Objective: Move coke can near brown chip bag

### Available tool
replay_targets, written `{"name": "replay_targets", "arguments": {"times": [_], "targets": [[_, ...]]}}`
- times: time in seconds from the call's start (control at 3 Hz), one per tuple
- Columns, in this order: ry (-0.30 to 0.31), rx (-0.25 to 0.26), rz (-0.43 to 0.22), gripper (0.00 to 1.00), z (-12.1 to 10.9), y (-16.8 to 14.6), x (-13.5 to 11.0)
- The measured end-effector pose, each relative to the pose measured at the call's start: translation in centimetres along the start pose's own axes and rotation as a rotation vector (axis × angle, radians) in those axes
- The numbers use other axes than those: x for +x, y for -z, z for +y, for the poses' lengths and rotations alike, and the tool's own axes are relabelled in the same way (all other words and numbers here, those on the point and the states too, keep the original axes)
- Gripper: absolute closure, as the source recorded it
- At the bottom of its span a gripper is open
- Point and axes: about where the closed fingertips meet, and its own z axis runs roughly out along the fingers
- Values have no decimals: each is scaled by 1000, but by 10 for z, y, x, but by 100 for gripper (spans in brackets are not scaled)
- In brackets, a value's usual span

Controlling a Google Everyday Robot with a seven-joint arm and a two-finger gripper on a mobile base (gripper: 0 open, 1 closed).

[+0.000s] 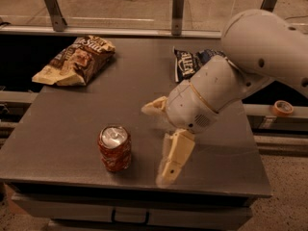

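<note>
Arm reaching down over table [72, 124]
Gripper [155, 144] spread wide, just beside the upright coke can [115, 148], not touching.

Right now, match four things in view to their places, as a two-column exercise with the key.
1 coke can
2 brown chip bag
3 blue chip bag
4 gripper

A far side, left
B far side, partly behind the arm
C upright, near the front edge
D just right of the can, not touching it

Pairs: 1-C, 2-A, 3-B, 4-D.
</note>
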Motion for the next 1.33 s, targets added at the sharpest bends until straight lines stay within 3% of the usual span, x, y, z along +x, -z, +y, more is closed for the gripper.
{"name": "replay_targets", "arguments": {"times": [0.33, 0.67, 1.33], "targets": [[10, -32, -111, 0, 8, -30, -18], [5, -34, -197, 18, 7, -48, -30], [-46, -46, -246, 65, -2, -66, -44]]}}
